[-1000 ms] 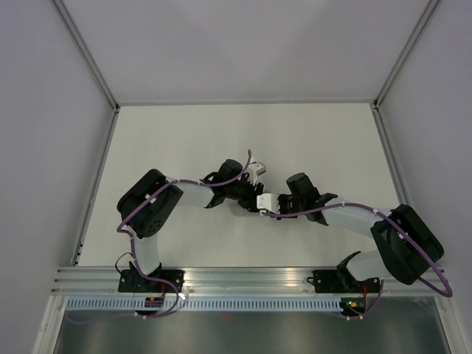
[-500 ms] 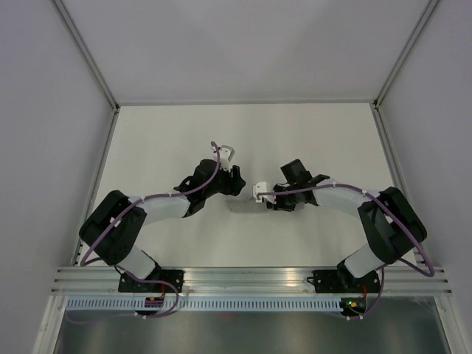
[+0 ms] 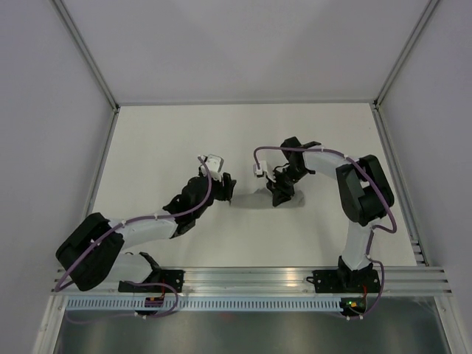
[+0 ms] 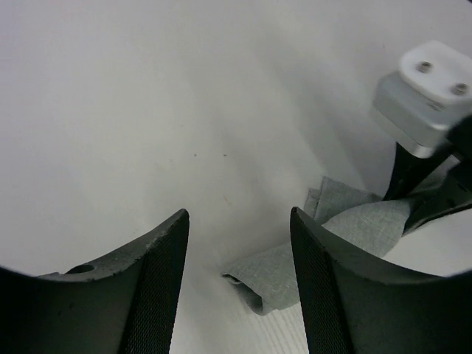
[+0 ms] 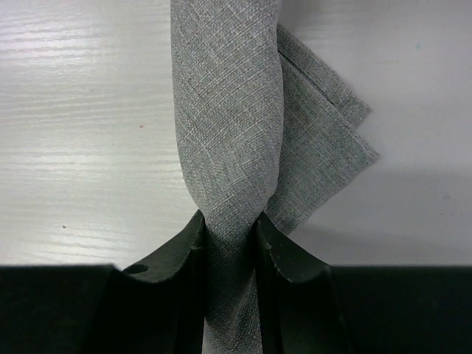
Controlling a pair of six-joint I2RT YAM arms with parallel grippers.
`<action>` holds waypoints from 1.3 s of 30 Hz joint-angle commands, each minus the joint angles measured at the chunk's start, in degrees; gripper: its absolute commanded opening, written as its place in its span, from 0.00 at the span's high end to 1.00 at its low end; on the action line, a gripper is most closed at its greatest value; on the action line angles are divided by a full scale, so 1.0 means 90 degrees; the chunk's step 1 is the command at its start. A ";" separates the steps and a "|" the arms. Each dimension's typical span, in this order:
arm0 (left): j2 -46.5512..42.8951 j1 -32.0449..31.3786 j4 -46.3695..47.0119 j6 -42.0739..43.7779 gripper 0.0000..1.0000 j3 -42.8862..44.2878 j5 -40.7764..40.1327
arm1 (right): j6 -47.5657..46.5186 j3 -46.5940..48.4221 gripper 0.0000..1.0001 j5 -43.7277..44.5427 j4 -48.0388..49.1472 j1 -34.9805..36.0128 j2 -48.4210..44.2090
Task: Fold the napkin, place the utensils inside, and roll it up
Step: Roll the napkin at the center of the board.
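We look down on a white tabletop (image 3: 169,140) filling the middle of the top view, and its surface shows a faint streaked grain up close. Pale grey wall panels (image 3: 44,110) close it in at left, top and right, joined by slim aluminium posts (image 3: 83,51) slanting in from the upper corners. Along the lower edge we see a ribbed aluminium rail (image 3: 251,276), a slotted white strip (image 3: 251,303) below it, and a dull grey surface (image 3: 243,332) at the bottom. The light is soft and even.
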 commanded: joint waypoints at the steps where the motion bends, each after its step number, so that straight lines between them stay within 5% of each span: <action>1: -0.0111 -0.0562 0.0492 0.1056 0.37 -0.0007 -0.0509 | -0.0383 0.0232 0.88 0.0369 -0.0694 -0.0120 0.0785; 16: 0.1880 -0.2388 0.0756 0.3625 0.36 0.0813 -0.0881 | -0.0344 0.1345 0.88 0.0291 -0.1455 -0.0188 0.1752; 33: 0.3590 -0.2624 0.0863 0.5207 0.35 0.1702 -0.0480 | -0.0198 0.1746 0.88 0.0359 -0.1739 -0.0237 0.2094; 39: 0.3786 -0.2614 0.0562 0.5287 0.52 0.1809 -0.0510 | -0.0208 0.1766 0.87 0.0311 -0.1768 -0.0256 0.2065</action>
